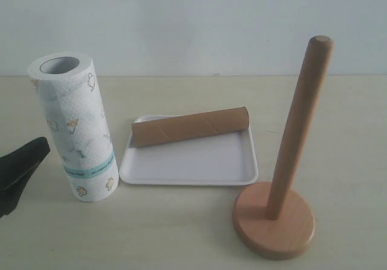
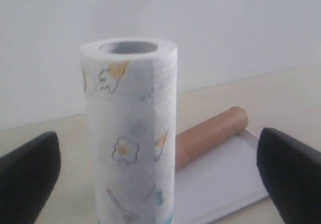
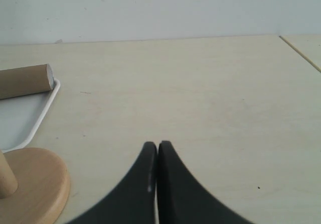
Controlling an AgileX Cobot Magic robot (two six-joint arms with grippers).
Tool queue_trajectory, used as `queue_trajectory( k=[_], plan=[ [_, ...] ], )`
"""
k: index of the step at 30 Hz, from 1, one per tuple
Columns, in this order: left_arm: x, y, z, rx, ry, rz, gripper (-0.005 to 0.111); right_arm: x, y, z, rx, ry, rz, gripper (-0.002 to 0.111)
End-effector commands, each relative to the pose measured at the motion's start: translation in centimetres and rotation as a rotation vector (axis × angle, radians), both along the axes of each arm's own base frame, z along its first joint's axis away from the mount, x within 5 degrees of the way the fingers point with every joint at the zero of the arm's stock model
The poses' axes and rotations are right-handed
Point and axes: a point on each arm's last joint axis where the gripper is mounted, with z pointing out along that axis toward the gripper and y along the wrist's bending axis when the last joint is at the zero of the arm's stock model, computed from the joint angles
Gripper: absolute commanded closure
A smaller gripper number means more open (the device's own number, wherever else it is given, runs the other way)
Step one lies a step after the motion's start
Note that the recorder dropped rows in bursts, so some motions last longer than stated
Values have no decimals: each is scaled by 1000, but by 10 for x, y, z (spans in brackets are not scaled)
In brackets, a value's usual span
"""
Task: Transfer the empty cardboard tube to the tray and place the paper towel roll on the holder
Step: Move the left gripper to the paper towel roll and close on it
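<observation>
The paper towel roll (image 1: 75, 128) stands upright at the left, teal band low. My left gripper (image 2: 158, 153) is open, its black fingers (image 2: 27, 179) wide on either side of the roll and apart from it; one finger (image 1: 21, 164) shows in the exterior view. The empty cardboard tube (image 1: 190, 126) lies across the far part of the white tray (image 1: 199, 161). To the right of the tray the holder (image 1: 275, 221) stands with its pole (image 1: 299, 125) bare. Beside the holder's base (image 3: 35, 184), my right gripper (image 3: 157, 146) is shut and holds nothing; it is out of the exterior view.
Everything rests on a pale beige table (image 1: 181, 240) with a white wall behind. In the right wrist view a seam or table edge (image 3: 301, 53) runs across the far corner. The tube's end (image 3: 25, 81) and the tray's rim (image 3: 42, 113) also show there.
</observation>
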Motion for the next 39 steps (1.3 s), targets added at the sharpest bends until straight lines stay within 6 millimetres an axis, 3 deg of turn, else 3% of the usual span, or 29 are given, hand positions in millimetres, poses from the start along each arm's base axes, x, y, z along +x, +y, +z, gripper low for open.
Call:
queue_trajectory(
  k=[1,6,11,19,27,39],
  plan=[
    [-1,-3,8,-44,-67,-41,-3,0,0,-1,-1,-4,-6,108],
    [0,-3,8,-33,-72,-37,-3,0,0,-1,-1,-4,-6,108],
    [1,-1,5,103,-94,-14,-3,0,0,-1,-1,-4,-6,108],
    [5,1,1,105,-71,10,-3,0,0,-1,-1,-4,-6,108],
    [21,0,-13,82,-70,5,-3,0,0,-1,-1,-4,-6,108],
    [66,-6,-41,116,28,-71,-3,0,0,-1,-1,-4,-6,108]
  ],
)
